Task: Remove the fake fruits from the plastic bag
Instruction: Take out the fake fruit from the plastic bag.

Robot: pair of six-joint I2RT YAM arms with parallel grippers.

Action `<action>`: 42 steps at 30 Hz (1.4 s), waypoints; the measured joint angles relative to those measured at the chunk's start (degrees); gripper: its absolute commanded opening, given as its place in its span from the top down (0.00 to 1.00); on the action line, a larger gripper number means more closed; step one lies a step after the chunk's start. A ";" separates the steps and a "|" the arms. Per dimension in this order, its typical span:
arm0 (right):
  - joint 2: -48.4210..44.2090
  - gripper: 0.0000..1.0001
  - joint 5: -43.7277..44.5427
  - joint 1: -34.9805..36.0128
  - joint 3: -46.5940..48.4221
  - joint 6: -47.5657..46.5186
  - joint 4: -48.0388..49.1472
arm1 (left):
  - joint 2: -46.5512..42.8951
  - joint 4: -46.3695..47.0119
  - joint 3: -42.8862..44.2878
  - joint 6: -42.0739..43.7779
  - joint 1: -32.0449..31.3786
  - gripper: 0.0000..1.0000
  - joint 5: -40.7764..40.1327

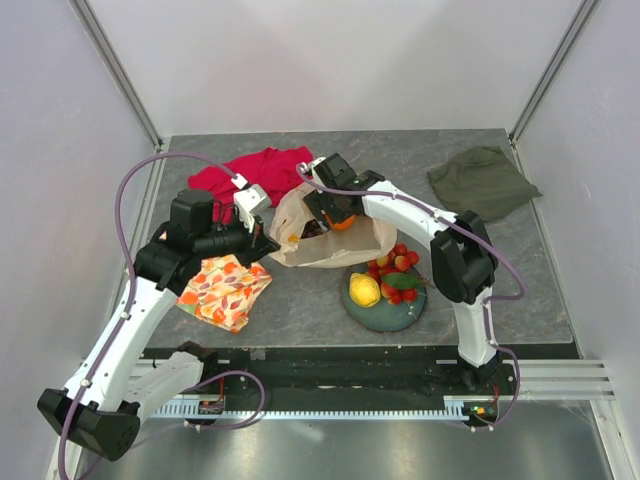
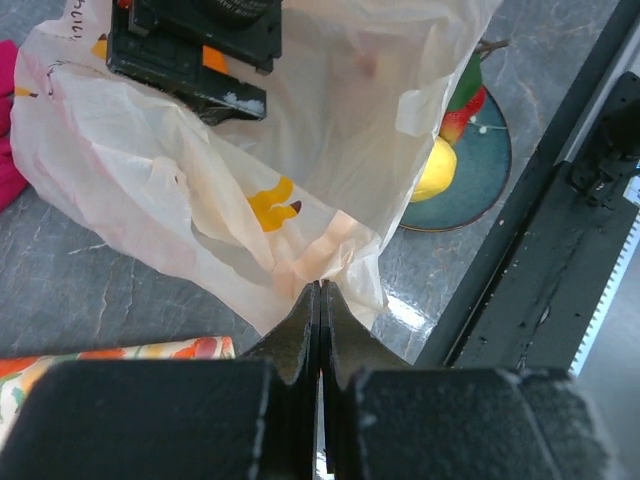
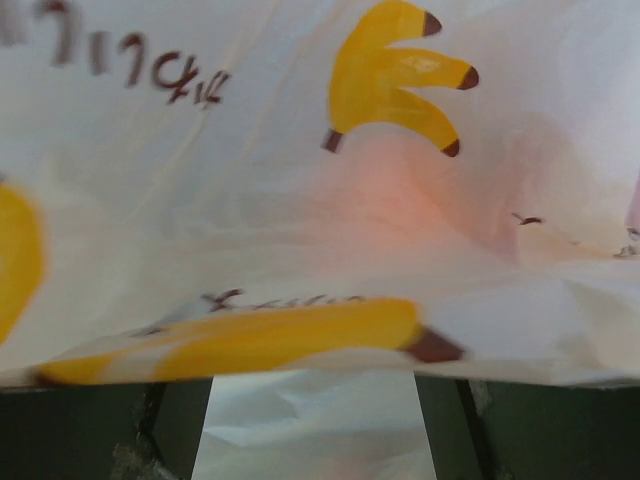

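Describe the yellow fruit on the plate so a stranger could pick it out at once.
On the grey table, look near the front edge for the dark round plate, just in front of the plastic bag. The yellow fruit lies on the plate's left side. It is the only yellow piece there, larger than the small red fruits heaped beside it.
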 measured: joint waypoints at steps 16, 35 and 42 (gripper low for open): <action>6.10 0.18 3.15 0.07 4.42 4.63 -0.44 | -5.84 -1.18 -3.23 -0.83 -0.35 0.98 6.75; 8.92 1.00 4.52 0.26 5.84 0.28 0.85 | 2.45 6.88 -3.89 -4.85 -0.85 0.98 7.15; 1.27 1.00 -0.98 0.31 0.39 -4.72 0.04 | 2.45 7.85 -3.89 -4.96 -0.85 0.98 6.82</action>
